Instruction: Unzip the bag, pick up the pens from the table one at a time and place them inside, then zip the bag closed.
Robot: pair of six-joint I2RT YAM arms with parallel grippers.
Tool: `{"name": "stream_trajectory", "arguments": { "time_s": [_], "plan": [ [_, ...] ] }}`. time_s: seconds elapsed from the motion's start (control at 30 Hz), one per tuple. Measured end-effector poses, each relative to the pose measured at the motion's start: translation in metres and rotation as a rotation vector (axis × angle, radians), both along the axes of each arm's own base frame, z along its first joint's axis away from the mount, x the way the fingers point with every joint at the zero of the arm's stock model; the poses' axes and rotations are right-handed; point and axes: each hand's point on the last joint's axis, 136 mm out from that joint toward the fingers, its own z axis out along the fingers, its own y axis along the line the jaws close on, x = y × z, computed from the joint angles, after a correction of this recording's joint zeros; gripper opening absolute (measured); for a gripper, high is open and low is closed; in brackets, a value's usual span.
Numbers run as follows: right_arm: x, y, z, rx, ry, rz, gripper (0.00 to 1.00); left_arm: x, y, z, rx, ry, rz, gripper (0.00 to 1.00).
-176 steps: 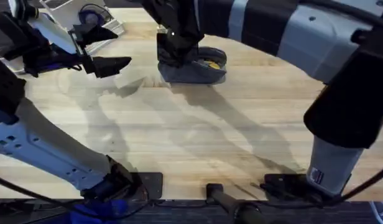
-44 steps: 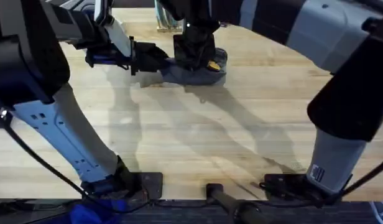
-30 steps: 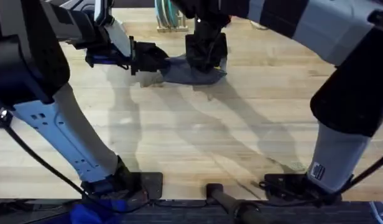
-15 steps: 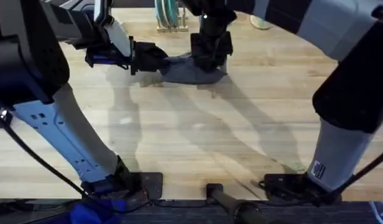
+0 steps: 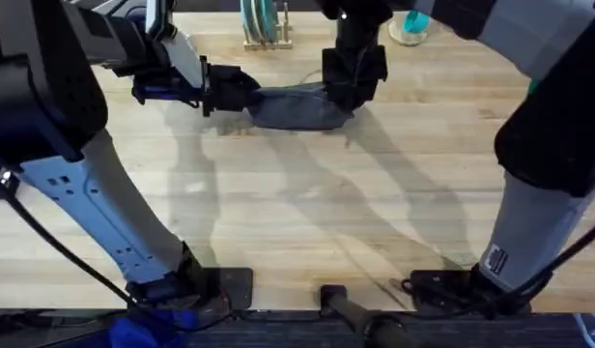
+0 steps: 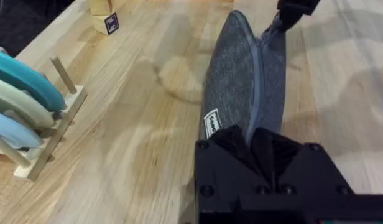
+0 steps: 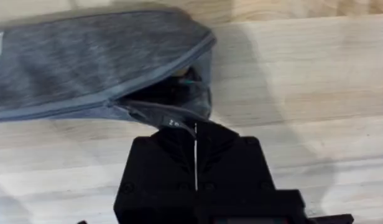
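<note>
Both tools grip the bag point(image 5: 293, 106) at the far middle of the surface point(image 5: 307, 203): the left tool point(image 5: 241, 90) pinches one end, the right tool point(image 7: 195, 134) is shut on the zipper. Most of the zip looks closed, probably the final step.

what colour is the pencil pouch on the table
Heathered blue-grey fabric pencil pouch, clearest in the left wrist view.
</note>
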Motion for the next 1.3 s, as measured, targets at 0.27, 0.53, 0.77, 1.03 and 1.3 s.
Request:
{"name": "stream_trajectory", "arguments": {
  "time_s": [0.27, 0.53, 0.77, 1.03, 1.3],
  "plan": [
    [0.011, -0.032, 0.001, -0.055, -0.006, -0.059, 0.033, 0.000, 0.002, 0.000, 0.001, -0.001, 0.004, 0.042],
    [0.015, -0.035, -0.006, -0.055, -0.019, -0.073, 0.033, 0.000, 0.002, 0.000, 0.001, -0.001, 0.004, 0.042],
    [0.018, -0.041, -0.012, -0.046, -0.013, -0.094, 0.033, 0.000, 0.002, 0.000, 0.001, -0.001, 0.004, 0.041],
    [0.021, -0.050, -0.017, -0.040, -0.006, -0.118, 0.033, 0.000, 0.002, 0.000, 0.001, -0.001, 0.004, 0.041],
    [0.028, -0.044, -0.017, -0.011, -0.033, -0.119, 0.033, 0.000, 0.002, 0.000, 0.001, -0.001, 0.004, 0.041]
  ]
}}
